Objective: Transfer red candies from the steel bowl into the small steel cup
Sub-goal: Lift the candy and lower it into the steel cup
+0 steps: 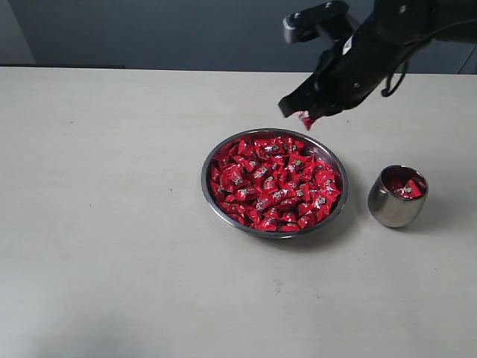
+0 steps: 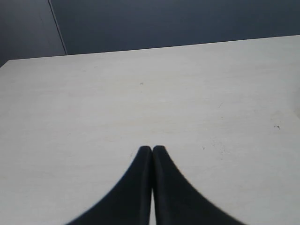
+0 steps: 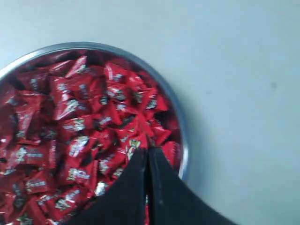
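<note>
Plenty cut off here: right arm running out past the top right edge of the exterior view, left gripper (image 2: 152, 149) only seen from its own wrist camera, tips pressed together over bare table (image 2: 211, 93). Loads of open tabletop to the left and in front. Roughly centre, the steel bowl (image 1: 206, 183), heaped with red candies (image 1: 272, 186), well clear of every visible table edge. Just right of it but not touching, the small steel cup (image 1: 391, 212) with a few candies inside, its bottom hidden. Hovering above the bowl's far rim, the right gripper (image 1: 302, 115), jaws clamped shut on one red candy (image 1: 306, 120), barely a red sliver between the fingers in the wrist view
</note>
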